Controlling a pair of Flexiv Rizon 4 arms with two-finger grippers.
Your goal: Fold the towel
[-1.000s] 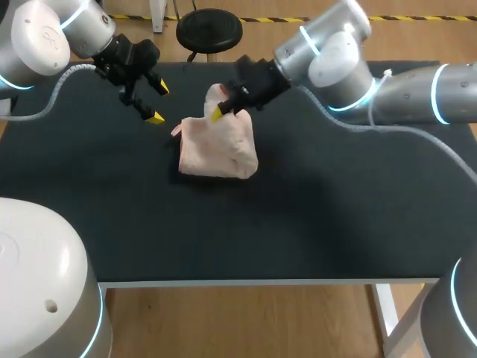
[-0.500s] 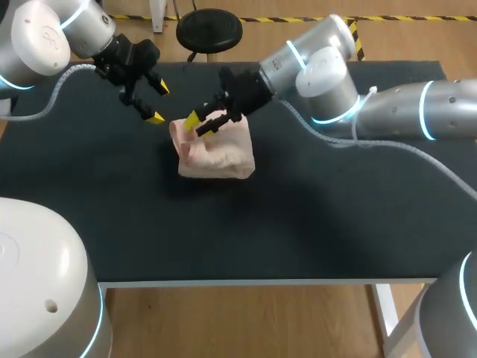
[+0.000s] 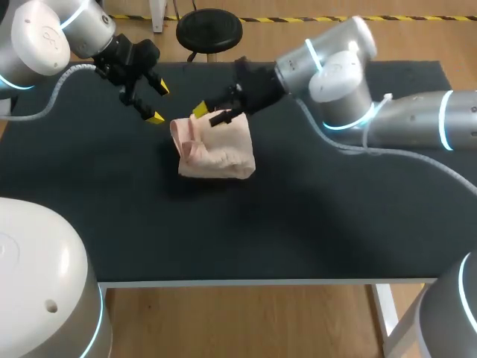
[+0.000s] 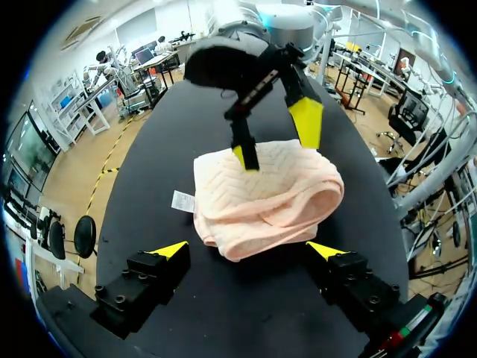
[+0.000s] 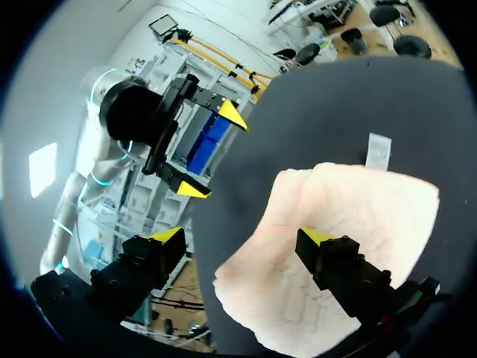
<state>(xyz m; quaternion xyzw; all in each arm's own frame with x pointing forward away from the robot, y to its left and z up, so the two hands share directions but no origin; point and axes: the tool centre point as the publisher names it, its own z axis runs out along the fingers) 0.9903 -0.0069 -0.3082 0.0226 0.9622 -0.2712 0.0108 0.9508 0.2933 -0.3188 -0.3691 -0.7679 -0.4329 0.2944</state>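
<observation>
**Head view.** The towel (image 3: 216, 149) lies on the table (image 3: 313, 216) as a thick pink bundle, with its doubled edge rolled up on the side facing the left gripper (image 3: 158, 103). That gripper hangs just beside this side of the towel, fingers spread and empty, probably so that it is clear of the fold. The right gripper (image 3: 211, 113) hovers over the towel's rear edge with its fingers apart and nothing held.

**Left wrist view.** The towel (image 4: 261, 198) lies just ahead of the left gripper (image 4: 248, 250). Its rolled edge faces the two parted tips, which do not touch it. A small white label (image 4: 182, 201) sticks out at the towel's side. The right gripper (image 4: 276, 142) stands over the towel's far part, spread wide.

**Right wrist view.** The towel (image 5: 343, 224) lies under the right gripper (image 5: 241, 236), one finger over the cloth and the other beyond its edge. The separated tips suggest a release or a regrasp. The label (image 5: 378, 149) lies flat beside the towel. The left gripper (image 5: 212, 153) stands beyond the towel, fingers apart.
</observation>
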